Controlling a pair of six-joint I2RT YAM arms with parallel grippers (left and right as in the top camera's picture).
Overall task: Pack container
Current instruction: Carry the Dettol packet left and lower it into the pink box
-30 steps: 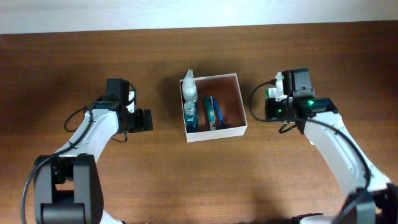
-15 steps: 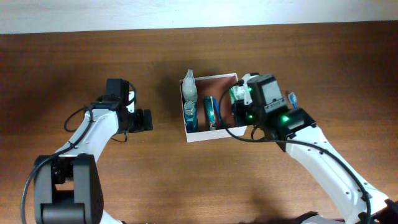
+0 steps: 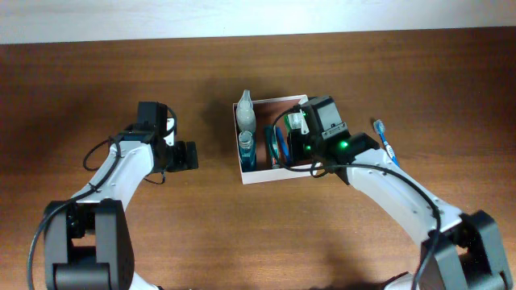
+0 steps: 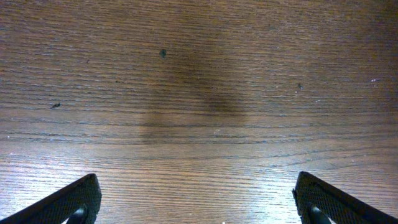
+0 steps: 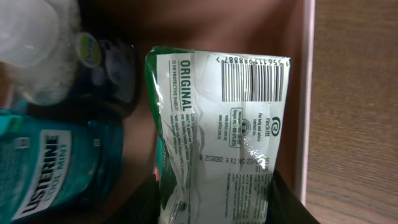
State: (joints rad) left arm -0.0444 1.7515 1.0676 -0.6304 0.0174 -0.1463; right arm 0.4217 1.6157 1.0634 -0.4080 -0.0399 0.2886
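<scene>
The container, a square white-walled box with a reddish-brown inside, sits at the table's middle. In it are a clear bottle, a teal mouthwash bottle and a blue tube. My right gripper is over the container's right half, shut on a green and white packet. In the right wrist view the packet fills the space between my fingers, with the mouthwash bottle to its left and the container wall to its right. My left gripper is open and empty over bare table.
A blue toothbrush lies on the wooden table to the right of the container. The table's far edge runs along the top of the overhead view.
My right arm has swung left from beside the container to over its right half, carrying the packet. The toothbrush has come into view. The left arm has not moved.
</scene>
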